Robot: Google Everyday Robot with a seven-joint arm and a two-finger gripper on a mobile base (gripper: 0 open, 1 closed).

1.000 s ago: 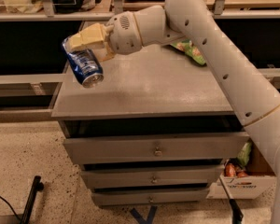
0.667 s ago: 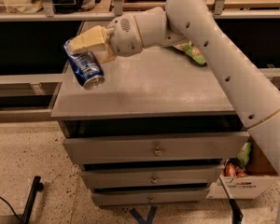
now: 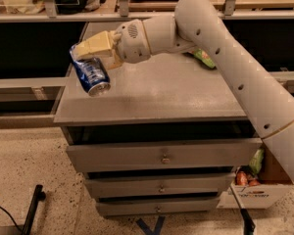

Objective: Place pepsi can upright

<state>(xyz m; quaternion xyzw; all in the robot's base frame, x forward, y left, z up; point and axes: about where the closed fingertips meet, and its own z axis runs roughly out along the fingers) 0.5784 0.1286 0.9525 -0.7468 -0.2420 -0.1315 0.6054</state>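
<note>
Pepsi can [image 3: 91,75], tilted, sits clamped in gripper [image 3: 79,52] above left of cabinet [image 3: 166,98].

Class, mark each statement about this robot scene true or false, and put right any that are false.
1. The tool is shut on the pepsi can. True.
2. The pepsi can stands upright on the cabinet top. False: it is tilted in the tool, its silver end pointing down and toward the camera.
3. A green snack bag lies on the cabinet top, partly hidden behind the arm. True.
4. The tool is at the right edge of the cabinet top as the camera sees it. False: it is at the left edge.
</note>
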